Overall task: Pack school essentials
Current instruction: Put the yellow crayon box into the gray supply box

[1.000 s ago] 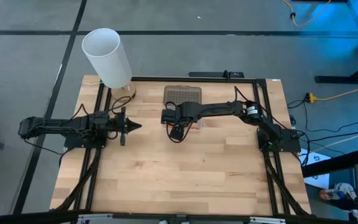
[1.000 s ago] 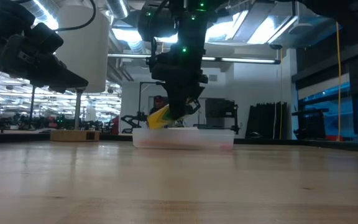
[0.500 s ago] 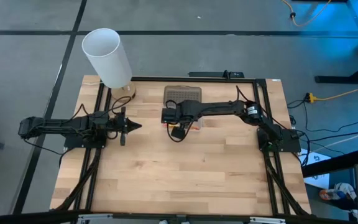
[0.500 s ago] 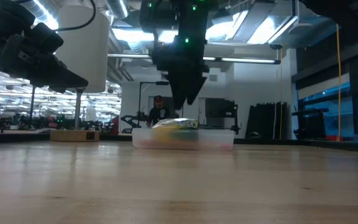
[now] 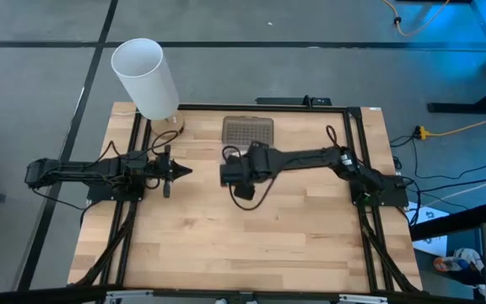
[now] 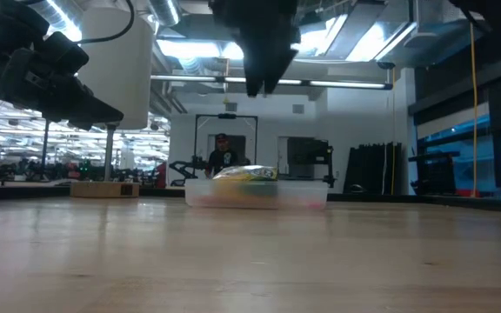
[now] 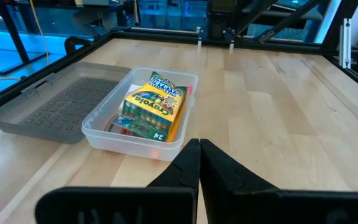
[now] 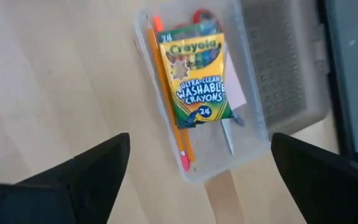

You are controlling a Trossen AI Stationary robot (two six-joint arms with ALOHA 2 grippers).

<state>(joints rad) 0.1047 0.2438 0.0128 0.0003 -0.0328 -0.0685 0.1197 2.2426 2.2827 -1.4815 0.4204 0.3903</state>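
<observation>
Right tool (image 5: 241, 191), item one on my list: fingers (image 8: 73, 171) spread wide apart and holding nothing, raised above the bench (image 5: 251, 245) over the clear case (image 8: 199, 93). In the low view I see only its dark underside hanging high over the case.

Clear case, open, on the far middle of the bench: I count in it the green-and-yellow crayon box (image 8: 197, 78) lying flat on top, label up; the orange pencil (image 8: 169, 99) along one long wall, its pink eraser end toward the near corner; red-handled scissors (image 8: 205, 15) showing only as a red loop past the box's far end, a blade tip (image 8: 227, 134) poking out at the other end; a pale pink sticky-note pad (image 8: 234, 84) edging out from under the box. A scrap of blue beside the blade I cannot identify.

Grey dotted lid (image 5: 248, 129), laid open flat on the case's far side, touching it.

Left tool (image 5: 180, 171), fingers pressed together, empty, hovering over the bench's left part, well apart from the case.

White cylinder (image 5: 146, 78), standing at the far left corner.
</observation>
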